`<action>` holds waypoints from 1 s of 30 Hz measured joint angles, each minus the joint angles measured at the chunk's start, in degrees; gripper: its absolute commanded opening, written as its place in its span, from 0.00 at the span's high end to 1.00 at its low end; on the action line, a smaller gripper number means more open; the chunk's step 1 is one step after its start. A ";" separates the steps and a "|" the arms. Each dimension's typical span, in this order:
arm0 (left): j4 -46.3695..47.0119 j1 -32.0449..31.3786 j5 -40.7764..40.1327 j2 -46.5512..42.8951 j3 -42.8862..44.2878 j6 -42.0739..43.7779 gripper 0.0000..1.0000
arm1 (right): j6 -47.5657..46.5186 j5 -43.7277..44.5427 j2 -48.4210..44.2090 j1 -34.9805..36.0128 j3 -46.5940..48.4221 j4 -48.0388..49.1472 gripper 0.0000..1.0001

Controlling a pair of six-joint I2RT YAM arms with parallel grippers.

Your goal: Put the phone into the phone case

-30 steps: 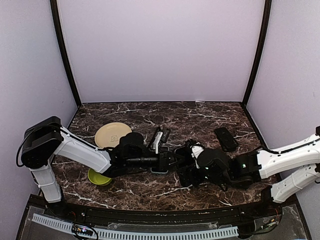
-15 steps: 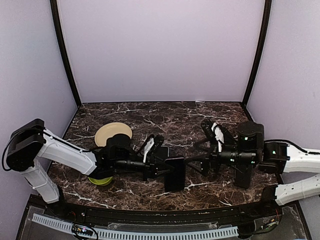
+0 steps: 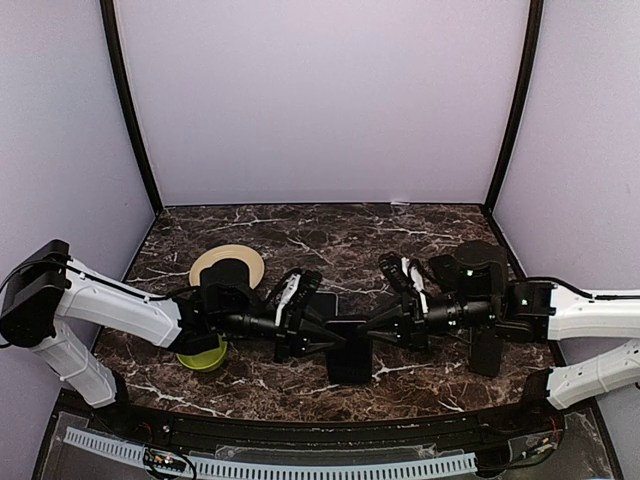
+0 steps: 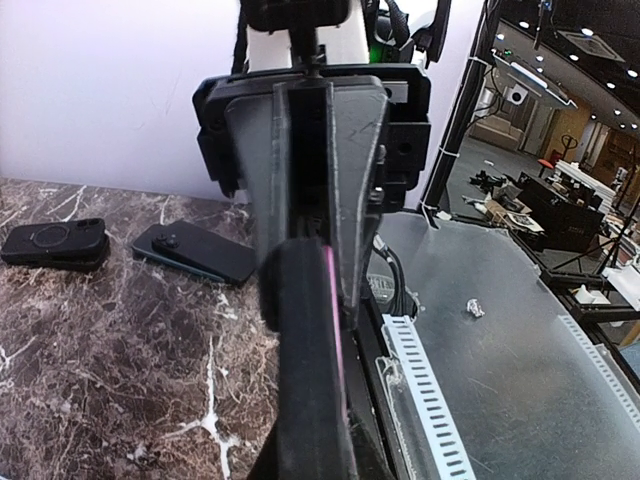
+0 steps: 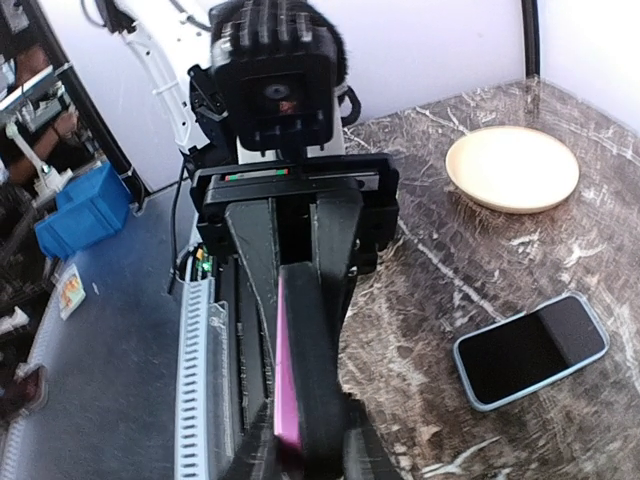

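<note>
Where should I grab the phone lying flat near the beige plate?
Pinch the phone across its two long edges, mid-length, descending from above: it lies flat, so only its thin sides offer opposing faces. The left end effector and right end effector both clamp the black case, so one must release first.

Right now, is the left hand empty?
No: the top view shows the left hand clamped on one edge of a black slab, with the right hand gripping the opposite edge.

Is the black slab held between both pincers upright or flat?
Upright: both wrist views show the black slab edge-on and vertical, clamped by the left pincer and right pincer.
</note>
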 measured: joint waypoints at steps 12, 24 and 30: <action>-1.57 -0.74 -0.48 -0.37 0.72 -1.18 1.00 | -1.20 -2.38 1.05 -1.42 1.88 -2.99 0.43; -0.85 -0.87 -1.31 -2.45 0.74 -4.48 0.78 | 1.44 -4.98 0.92 -1.51 -0.26 1.97 1.00; -1.01 -0.83 -4.63 -2.69 1.66 -3.67 0.34 | 2.78 -6.71 0.70 -5.57 -0.20 -0.33 1.00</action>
